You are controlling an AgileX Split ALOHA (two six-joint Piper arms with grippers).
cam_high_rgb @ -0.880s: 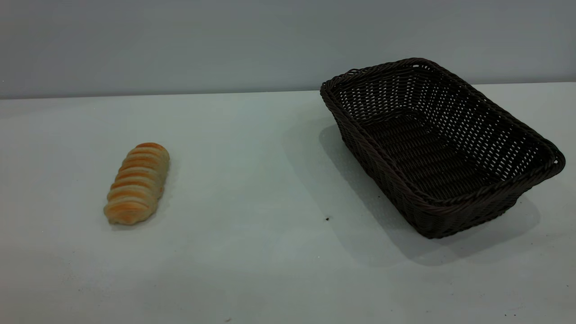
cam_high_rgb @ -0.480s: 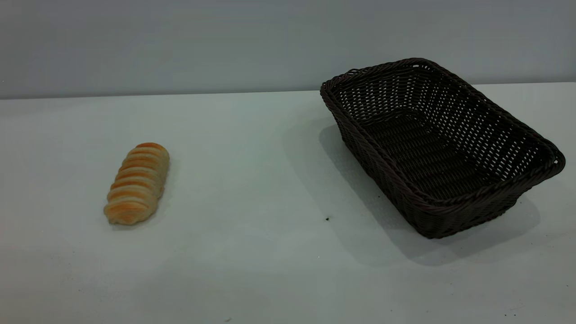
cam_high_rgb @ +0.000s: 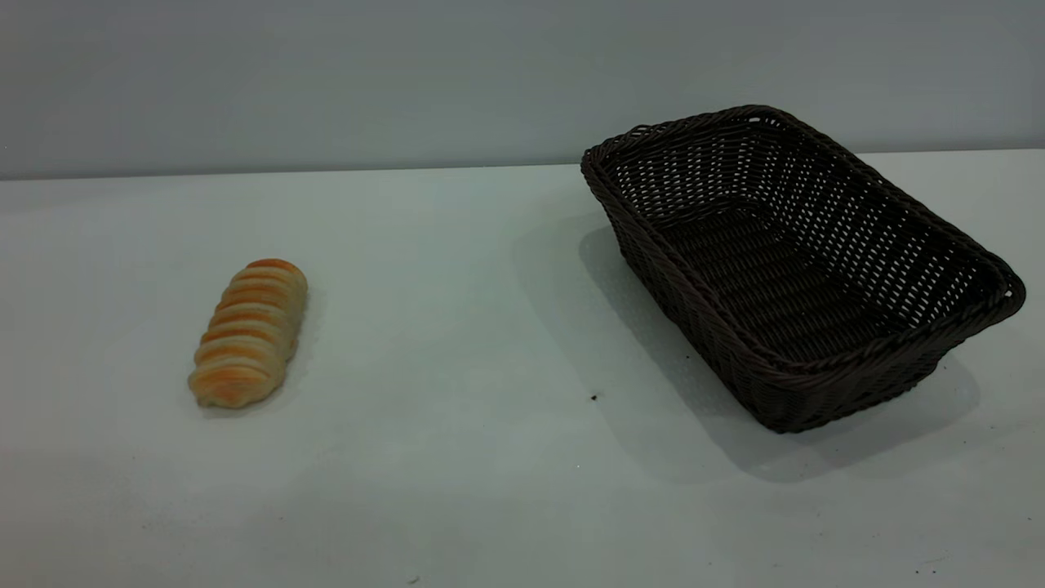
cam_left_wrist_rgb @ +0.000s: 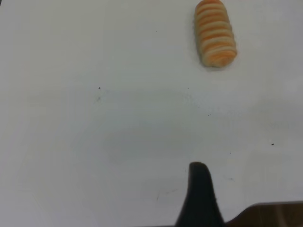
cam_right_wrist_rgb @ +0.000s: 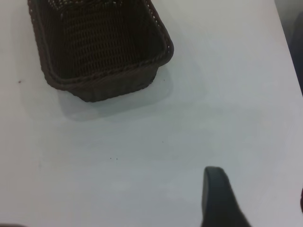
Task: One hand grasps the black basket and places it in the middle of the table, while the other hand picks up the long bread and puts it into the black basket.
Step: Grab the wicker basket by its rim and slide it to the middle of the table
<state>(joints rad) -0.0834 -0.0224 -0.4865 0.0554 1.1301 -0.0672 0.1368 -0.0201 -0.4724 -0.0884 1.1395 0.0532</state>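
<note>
The black basket (cam_high_rgb: 816,392) stands empty on the right side of the table (cam_high_rgb: 457,327), set at an angle. The long bread (cam_high_rgb: 249,333) lies on the table's left side, far from the basket. Neither arm shows in the exterior view. In the left wrist view only a dark part of my left gripper (cam_left_wrist_rgb: 199,194) shows, above bare table, with the bread (cam_left_wrist_rgb: 215,33) well ahead of it. In the right wrist view only a dark part of my right gripper (cam_right_wrist_rgb: 215,198) shows, with the basket (cam_right_wrist_rgb: 118,87) ahead of it and apart from it.
A grey wall runs behind the table's far edge (cam_high_rgb: 326,170). A table edge (cam_right_wrist_rgb: 286,42) shows beside the basket in the right wrist view. A few small dark specks (cam_high_rgb: 593,398) dot the tabletop.
</note>
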